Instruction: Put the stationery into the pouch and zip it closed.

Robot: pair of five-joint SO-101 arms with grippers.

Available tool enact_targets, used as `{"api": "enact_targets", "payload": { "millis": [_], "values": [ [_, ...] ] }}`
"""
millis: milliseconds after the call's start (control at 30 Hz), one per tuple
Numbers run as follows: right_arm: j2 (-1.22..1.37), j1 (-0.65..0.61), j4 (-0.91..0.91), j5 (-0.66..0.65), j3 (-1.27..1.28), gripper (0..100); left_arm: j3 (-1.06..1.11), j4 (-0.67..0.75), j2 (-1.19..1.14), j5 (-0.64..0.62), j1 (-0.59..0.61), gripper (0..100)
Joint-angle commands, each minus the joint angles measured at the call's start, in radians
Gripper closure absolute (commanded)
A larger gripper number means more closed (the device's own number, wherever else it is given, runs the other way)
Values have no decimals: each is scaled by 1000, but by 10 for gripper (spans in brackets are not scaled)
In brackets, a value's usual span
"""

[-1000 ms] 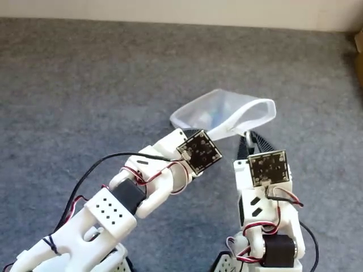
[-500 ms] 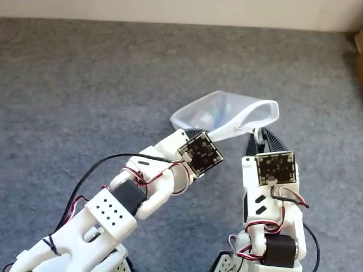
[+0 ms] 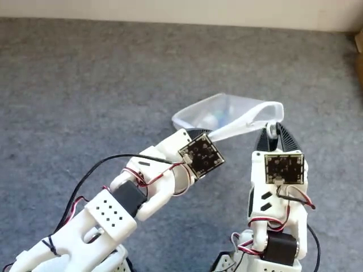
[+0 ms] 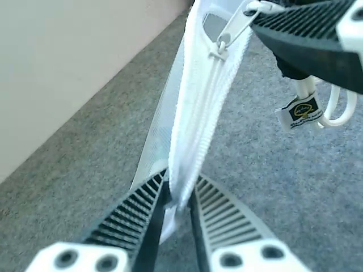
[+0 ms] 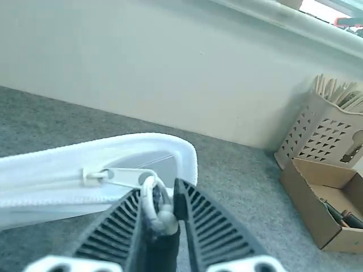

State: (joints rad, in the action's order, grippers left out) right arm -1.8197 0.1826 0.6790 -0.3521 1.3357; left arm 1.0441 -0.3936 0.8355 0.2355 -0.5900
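The translucent white pouch [image 3: 227, 115] lies on the grey carpet, with bluish stationery [image 3: 218, 119] faintly showing through it. My left gripper [image 4: 180, 180] is shut on the pouch's end fabric beside the zipper band [image 4: 198, 107]; in the high view it [image 3: 197, 134] sits at the pouch's near left corner. My right gripper [image 5: 157, 192] is shut on the zipper pull's ring [image 5: 152, 195], with the slider [image 5: 95, 175] close in front of it. From above, this gripper [image 3: 274, 129] sits at the pouch's right end. The band is stretched taut between the two grippers.
Grey carpet [image 3: 85, 85] stretches all around the pouch. Against the wall, off to the right, stand a beige perforated basket [image 5: 332, 127] and an open cardboard box [image 5: 320, 207]. A small tag [image 4: 300, 110] hangs beside the right gripper [image 4: 306, 25].
My right gripper has moved to the right with the zipper pull, drawing the pouch's right end out with it. The left arm has hardly shifted.
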Motion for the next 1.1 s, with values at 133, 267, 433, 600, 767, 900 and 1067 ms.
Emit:
{"api": "enact_targets", "payload": {
  "millis": [133,267,433,600,767,900,1067],
  "values": [
    [-8,64,-45,-55,-21,992,13,-92,180,-11,77,995],
    [-8,61,-42,-57,-21,992,67,-143,348,-9,77,995],
    [-10,61,-41,-55,-21,992,116,-193,487,31,76,995],
    [-10,61,-41,-54,-21,992,131,-221,527,32,77,995],
    [-10,61,-39,-55,-21,992,127,-226,535,32,136,995],
    [-10,61,-39,-55,-21,992,133,-229,535,32,179,995],
    [-10,61,-39,-55,-21,992,131,-262,535,32,216,995]
  ]
}}
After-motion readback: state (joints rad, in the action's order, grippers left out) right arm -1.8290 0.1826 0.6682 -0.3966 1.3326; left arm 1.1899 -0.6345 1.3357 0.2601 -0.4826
